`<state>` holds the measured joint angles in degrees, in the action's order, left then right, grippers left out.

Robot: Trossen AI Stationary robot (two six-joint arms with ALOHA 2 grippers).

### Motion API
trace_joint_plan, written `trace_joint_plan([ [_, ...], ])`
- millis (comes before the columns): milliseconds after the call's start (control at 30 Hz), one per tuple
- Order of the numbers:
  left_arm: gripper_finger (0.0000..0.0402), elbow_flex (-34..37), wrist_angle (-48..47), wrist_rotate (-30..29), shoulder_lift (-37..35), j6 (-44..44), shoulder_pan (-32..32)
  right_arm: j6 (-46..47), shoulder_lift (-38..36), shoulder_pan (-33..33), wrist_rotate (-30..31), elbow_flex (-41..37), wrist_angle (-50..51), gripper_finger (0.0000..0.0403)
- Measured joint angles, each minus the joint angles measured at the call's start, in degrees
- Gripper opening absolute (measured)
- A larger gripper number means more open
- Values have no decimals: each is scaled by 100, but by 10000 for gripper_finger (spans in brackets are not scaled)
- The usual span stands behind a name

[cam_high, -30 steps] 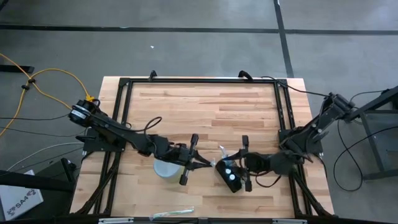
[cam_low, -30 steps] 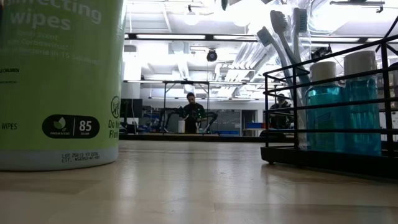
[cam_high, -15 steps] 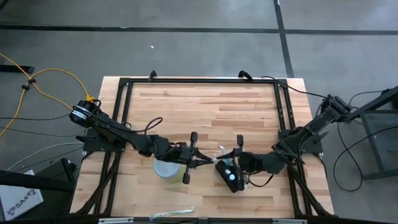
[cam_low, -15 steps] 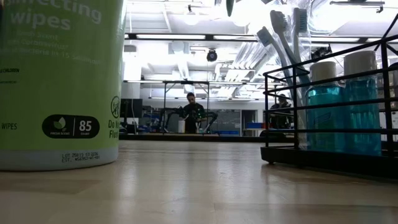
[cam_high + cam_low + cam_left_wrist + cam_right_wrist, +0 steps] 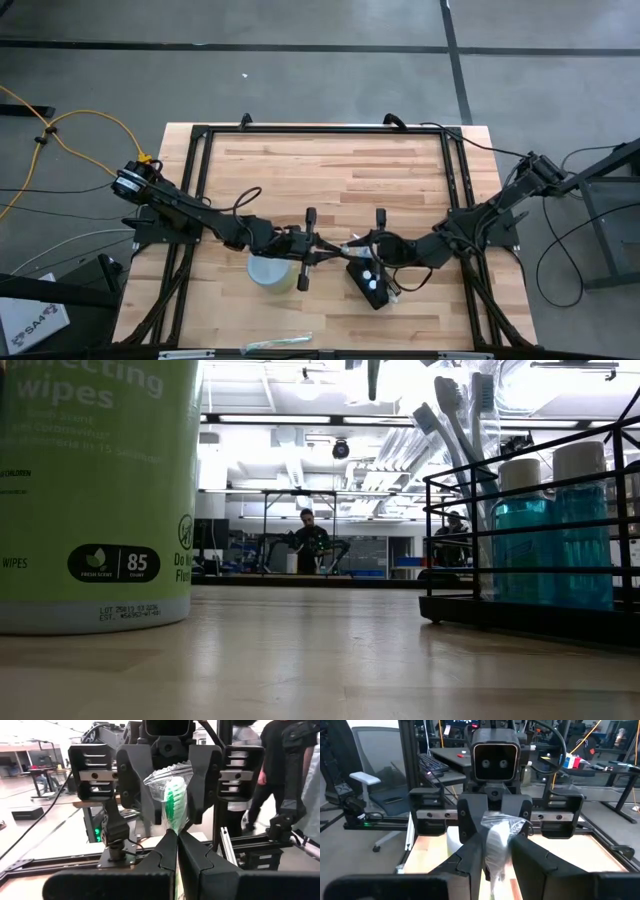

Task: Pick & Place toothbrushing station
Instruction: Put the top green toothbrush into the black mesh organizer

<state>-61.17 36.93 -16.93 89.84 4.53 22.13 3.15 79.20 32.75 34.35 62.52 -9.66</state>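
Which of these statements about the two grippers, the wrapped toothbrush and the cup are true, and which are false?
1. Both grippers meet near the middle of the table. True.
2. The left gripper is wide open. False: its fingers are shut on the wrapped toothbrush.
3. The toothbrush bristles are green. True.
4. The pale cup stands beside the right arm. False: it stands under the left arm.
5. The black holder lies at the far edge. False: it lies near the right gripper.

Bright overhead ceiling lights (image 5: pixel 300 418) glare in the low view; nearest surfaces look blurred.
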Motion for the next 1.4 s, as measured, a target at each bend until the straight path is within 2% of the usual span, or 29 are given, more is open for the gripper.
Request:
trace_joint_plan([
  [233, 0, 0, -4, -89, 0, 21, 0, -1, 0, -26, 0, 0, 9, 85],
  [567, 0, 0, -7, -98, 0, 21, 0, -45, 0, -24, -2, 0, 40, 15],
  [1200, 10, -11, -167, 170, 0, 84, 17, 6, -50, 110, 26, 0, -5, 20],
  [1400, 11, -11, -255, 181, 0, 22, 17, -64, -142, 394, 378, 1, -73, 18],
])
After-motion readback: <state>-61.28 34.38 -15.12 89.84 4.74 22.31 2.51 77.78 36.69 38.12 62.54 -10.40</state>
